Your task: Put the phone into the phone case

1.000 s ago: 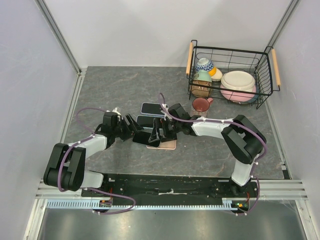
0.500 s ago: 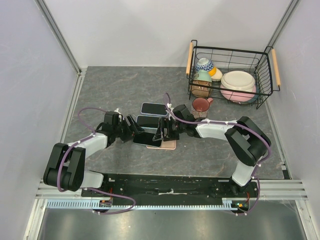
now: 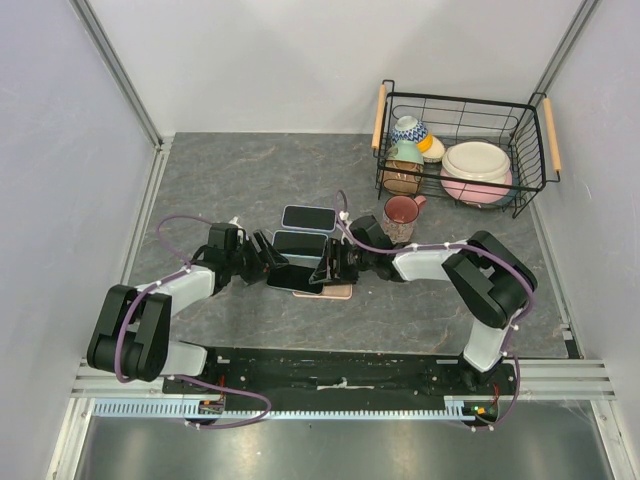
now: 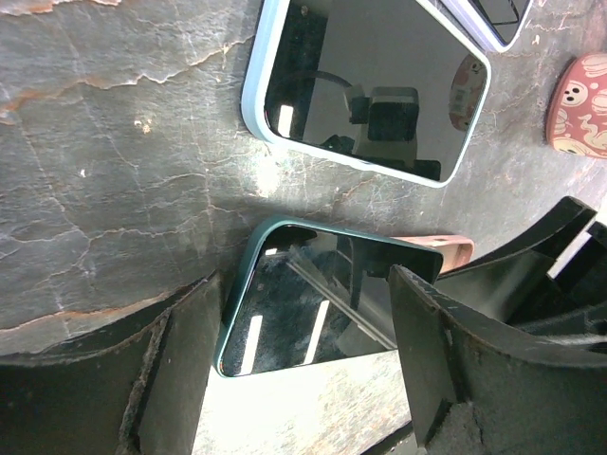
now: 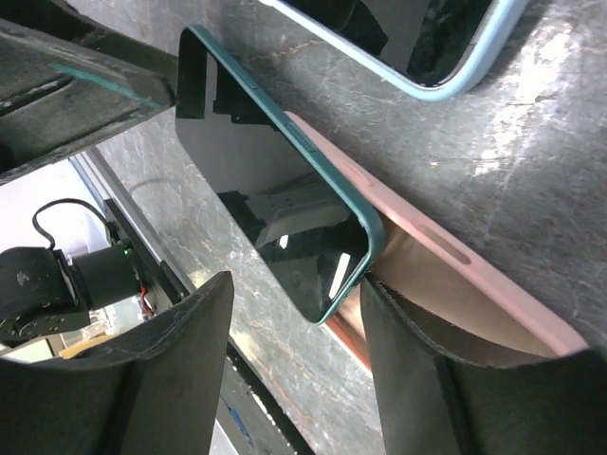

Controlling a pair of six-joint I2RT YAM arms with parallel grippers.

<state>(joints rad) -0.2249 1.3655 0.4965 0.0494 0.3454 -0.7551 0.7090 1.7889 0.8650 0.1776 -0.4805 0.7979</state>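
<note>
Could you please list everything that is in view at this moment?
teal phone: one, dark screen, table centre, one end over the case
phone case: one, pink, under that end
spare phones: two, pale-edged, just behind
mug: one, reddish-pink, beside the basket
basket: one, black wire, wooden handles, far right
crockery: several, mixed colours, in the basket
table: one, grey stone pattern
left tool: black, open around one end of the teal phone
right tool: black, open around its other end

Blk/white arms point(image 3: 185, 287), purple cables point(image 3: 172, 223), end effector fingers point(image 4: 474, 379) prob. scuffed.
</note>
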